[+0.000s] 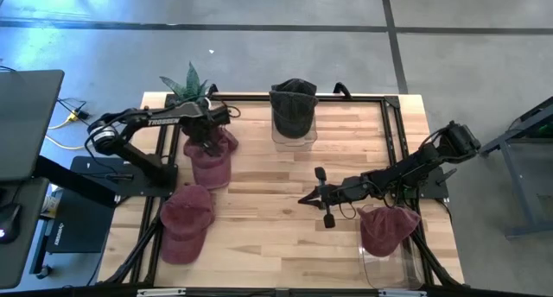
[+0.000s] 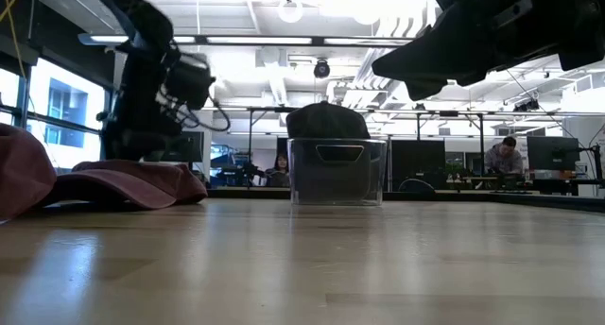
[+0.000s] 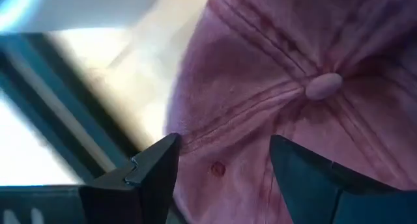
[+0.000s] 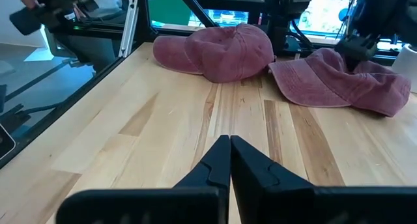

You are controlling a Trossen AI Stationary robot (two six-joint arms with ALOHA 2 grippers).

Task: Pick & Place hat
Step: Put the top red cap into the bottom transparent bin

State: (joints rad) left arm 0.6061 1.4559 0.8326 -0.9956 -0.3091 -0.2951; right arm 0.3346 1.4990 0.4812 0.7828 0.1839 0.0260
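The high view shows a wooden tabletop [image 1: 276, 202] with four hats on it. A red hat [image 1: 210, 156] lies near the left side, with its crown toward the back edge and its brim toward the front, so its long way runs from back to front. The left gripper [image 1: 204, 135] is set down right over the crown of this hat. In the left wrist view the two dark fingers [image 3: 153, 168] are seen spread apart, one on each side of the red cloth, close to the round button [image 3: 324, 86] on top of the hat. The cloth is between them, but it cannot be told if it is being squeezed.

A second red hat [image 1: 184, 221] lies closer to the front left corner, just beside the first one. Its long way also runs from back to front, with the brim toward the front edge.

A dark hat [image 1: 293, 108] is seen sitting on a clear box [image 1: 294, 135] at the back middle of the tabletop. A third red hat [image 1: 388, 229] rests on another clear box [image 1: 389, 264] at the front right.

The right gripper [image 1: 308, 199] is held near the middle of the tabletop, well apart from every hat, and points toward the left side. In the right wrist view its jaws are seen pressed together with nothing between them.

A green plant [image 1: 187, 83] stands at the back left corner.
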